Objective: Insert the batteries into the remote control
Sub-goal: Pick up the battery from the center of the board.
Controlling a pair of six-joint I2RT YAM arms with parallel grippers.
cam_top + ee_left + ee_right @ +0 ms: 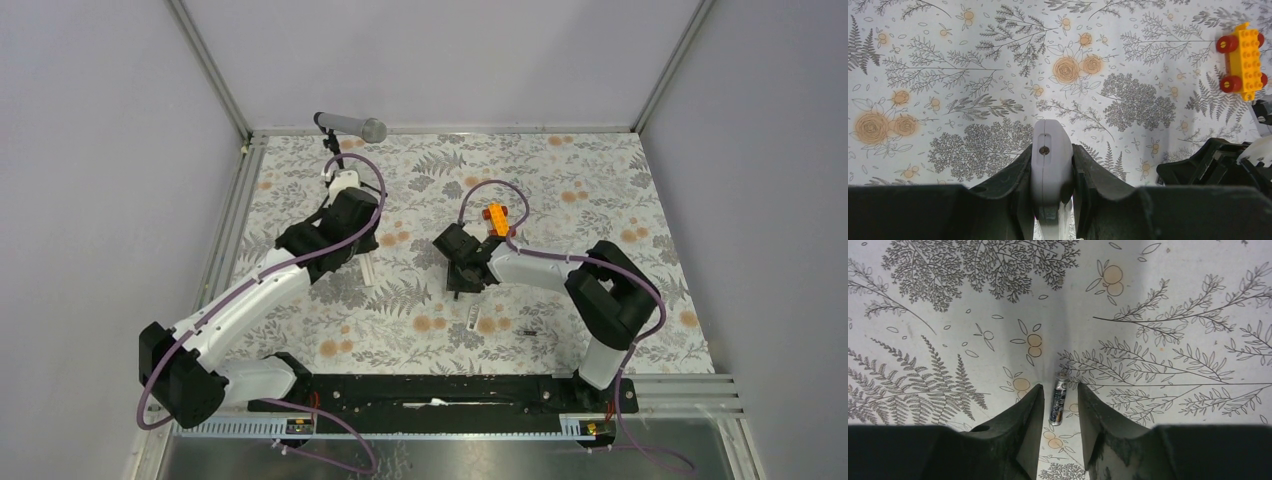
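My left gripper [1051, 147] is shut on the slim white remote control [1050, 170], which I see end-on between the black fingers, held above the patterned cloth. In the top view the remote control [368, 268] sticks out of the left gripper [362, 250] left of centre. My right gripper [1060, 386] stands open low over the table, one finger on each side of a small dark battery [1057, 402] that lies flat, with a gap on both sides. A second battery [527, 331] lies on the cloth near the right arm. The right gripper [462, 280] is mid-table.
An orange toy car [495, 217] with red wheels stands just behind the right gripper and shows as the toy car [1244, 60] in the left wrist view. A small flat white cover piece [471, 318] lies in front of the right gripper. A microphone [350, 125] stands at the back edge.
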